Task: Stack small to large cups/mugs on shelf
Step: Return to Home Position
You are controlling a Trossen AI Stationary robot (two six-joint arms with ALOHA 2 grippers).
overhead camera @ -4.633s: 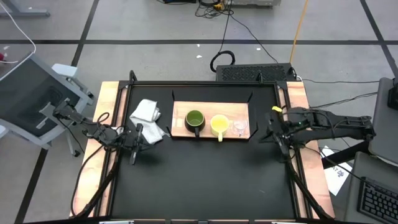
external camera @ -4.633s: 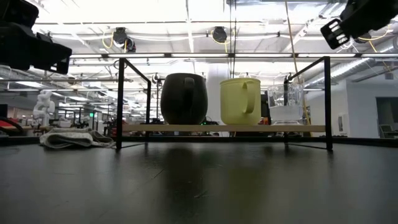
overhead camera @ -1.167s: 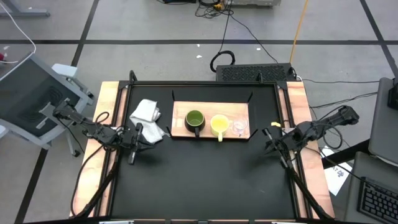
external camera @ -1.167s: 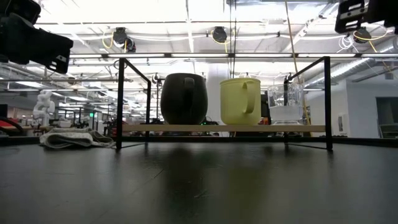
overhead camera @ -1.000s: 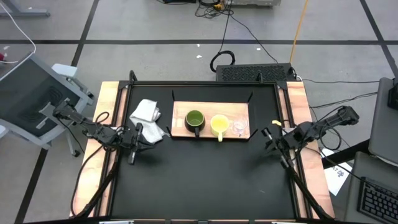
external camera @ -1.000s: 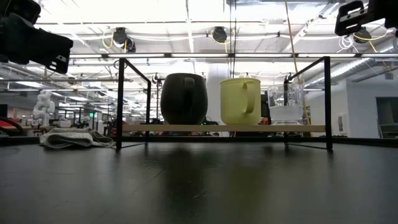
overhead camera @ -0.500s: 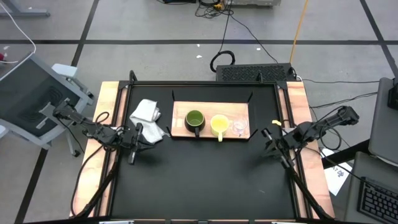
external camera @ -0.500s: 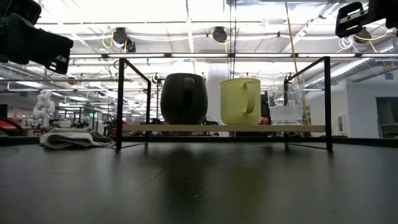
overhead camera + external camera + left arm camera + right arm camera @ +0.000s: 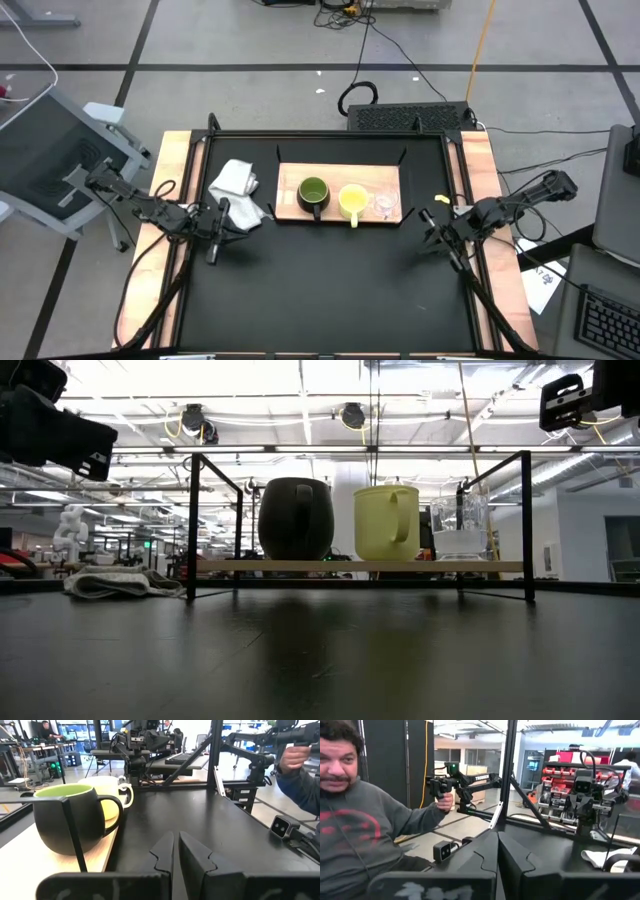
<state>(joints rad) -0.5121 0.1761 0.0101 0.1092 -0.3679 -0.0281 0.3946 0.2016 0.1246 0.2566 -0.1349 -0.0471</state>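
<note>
The glass cup (image 9: pixel 384 204) is the hardest thing to see. It is clear, so from above it is only a pale ring, and we cannot tell if it has a handle. In the low view the room shows right through it. From the left wrist, the yellow mug (image 9: pixel 352 201) is mostly hidden behind the green mug (image 9: pixel 313 191).

All three stand upright in one row on the shelf (image 9: pixel 290 205), close beside each other. The green mug is on the left, the yellow mug in the middle and the glass cup on the right. Both mug handles point to the near side of the table (image 9: pixel 330 290). The shelf sits at the far middle of the table. Its long side runs left to right, the same way as the row.

A white cloth (image 9: pixel 236 181) lies crumpled just left of the shelf. The left claw (image 9: pixel 176 837) hangs near the cloth, at the table's left side. Its fingers are pressed together and hold nothing. The right claw (image 9: pixel 497 836) is by the table's right edge, apart from the shelf, and is also closed up and empty. In the low view both claws are cut off at the top corners. A person (image 9: pixel 355 830) in a grey top is at the near side of the table.
</note>
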